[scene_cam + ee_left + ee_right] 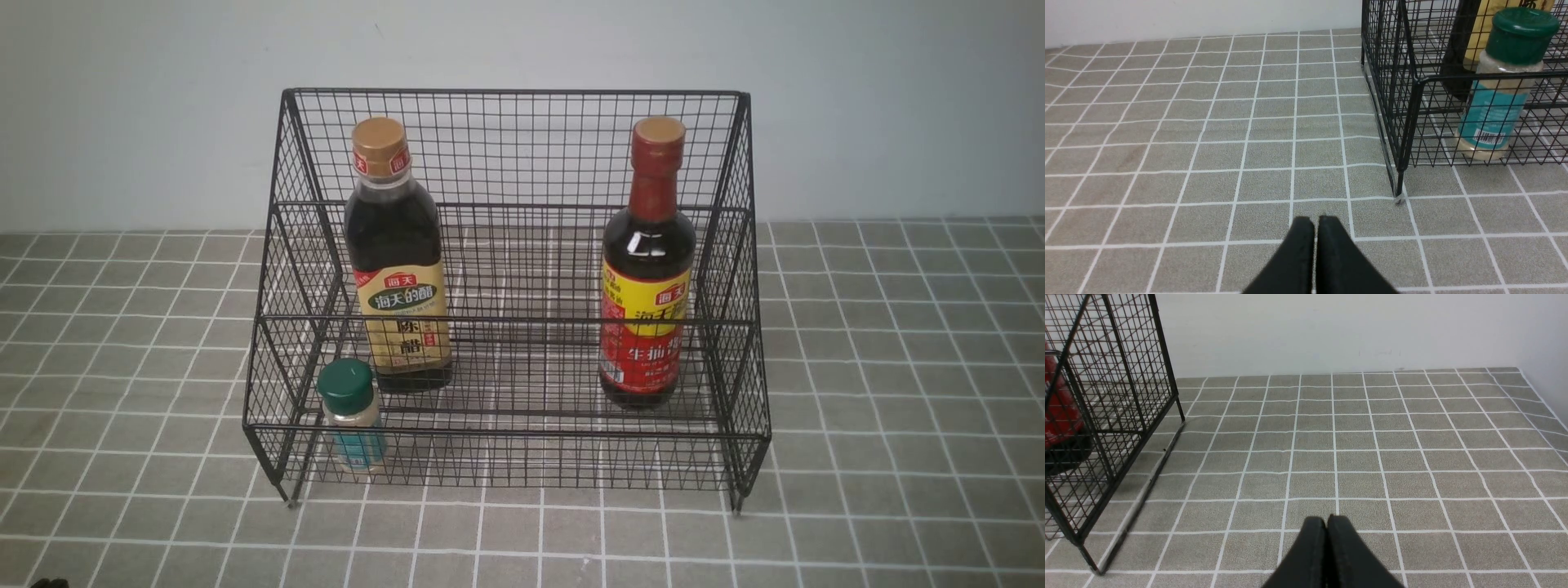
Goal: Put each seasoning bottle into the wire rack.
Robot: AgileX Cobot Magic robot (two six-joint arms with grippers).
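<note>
Little of the robot shows. The left gripper [1315, 220] appears as two matte black fingers, broad low down and narrowing to rounded tips. The right gripper [1327, 521] looks identical: plain black, smooth, faintly grainy, without visible markings, screws or cables.

The front camera looks forward and down from the robot's side at the black wire-mesh rack [506, 269], dead ahead at twelve o'clock. Each wrist camera sits low over the grey tiled tabletop [1372, 457], seeing a different rack [1404, 102] corner.
</note>
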